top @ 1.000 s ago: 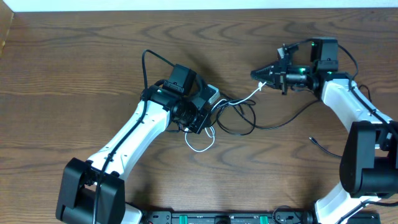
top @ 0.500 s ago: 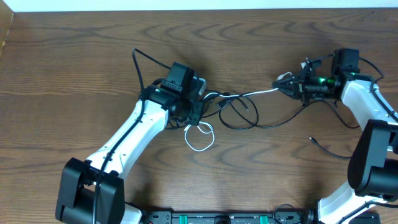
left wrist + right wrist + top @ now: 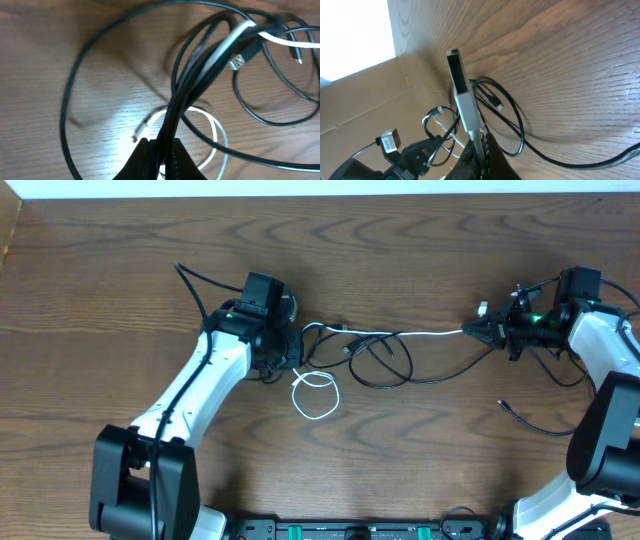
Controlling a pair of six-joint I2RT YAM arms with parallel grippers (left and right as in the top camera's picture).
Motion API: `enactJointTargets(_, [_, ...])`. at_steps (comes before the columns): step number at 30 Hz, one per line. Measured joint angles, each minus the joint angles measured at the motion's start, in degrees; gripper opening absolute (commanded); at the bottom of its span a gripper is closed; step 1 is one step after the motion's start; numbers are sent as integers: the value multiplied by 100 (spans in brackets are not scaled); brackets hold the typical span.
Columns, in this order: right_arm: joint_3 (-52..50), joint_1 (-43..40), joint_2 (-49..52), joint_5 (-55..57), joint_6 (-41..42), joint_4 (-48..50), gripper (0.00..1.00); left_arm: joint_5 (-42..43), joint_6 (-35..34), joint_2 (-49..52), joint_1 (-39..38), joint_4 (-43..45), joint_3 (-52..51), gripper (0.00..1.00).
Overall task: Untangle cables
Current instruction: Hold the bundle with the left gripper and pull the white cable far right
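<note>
Left gripper point(image 3: 158, 152) clamping shut on bundle of cables point(image 3: 187, 90) lying mid-table; right gripper point(image 3: 478, 332) pinching white cable point(image 3: 430, 334) by plug end, line running taut between; cords looking light, limp, slippery; gripping near plugs seeming safest

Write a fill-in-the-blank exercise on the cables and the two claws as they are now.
1. The cable stretched between the left claw and the right claw is ___ in colour.
2. The other cables in the left claw's grip are ___.
3. A loose loop of thin cord lies on the table nearer the ___ claw.
4. The table is made of ___.
Missing words: white; black; left; wood.
</note>
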Motion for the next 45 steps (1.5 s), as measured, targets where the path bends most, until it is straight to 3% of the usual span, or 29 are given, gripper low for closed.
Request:
enactJointTargets(10, [0, 57, 0, 142, -487, -168, 1, 1054, -205, 66, 20, 177, 0, 8])
enactJointTargets(16, [0, 240, 0, 162, -1084, -136, 1, 1484, 79, 66, 20, 216, 0, 8])
enactJointTargets(19, [0, 210, 0, 170, -1307, -70, 1, 1185, 155, 66, 20, 26, 0, 8])
enactJointTargets(26, [-2, -33, 0, 271, -1488, 127, 1, -450, -256, 66, 17, -490, -11, 8])
enactJointTargets(37, [-2, -186, 0, 118, -1545, 1005, 1, -887, -470, 66, 0, -535, -11, 8])
enactJointTargets(39, [-4, -216, 0, 46, -1550, 1121, 1, -881, -483, 66, 2, -551, -11, 14])
enactJointTargets(42, [-4, -273, 0, -46, -1561, 1331, 1, -885, -527, 66, 4, -610, -11, 46])
enactJointTargets(45, [-4, -396, 0, -157, -1563, 1554, 1, -907, -522, 66, 22, -645, -11, 56])
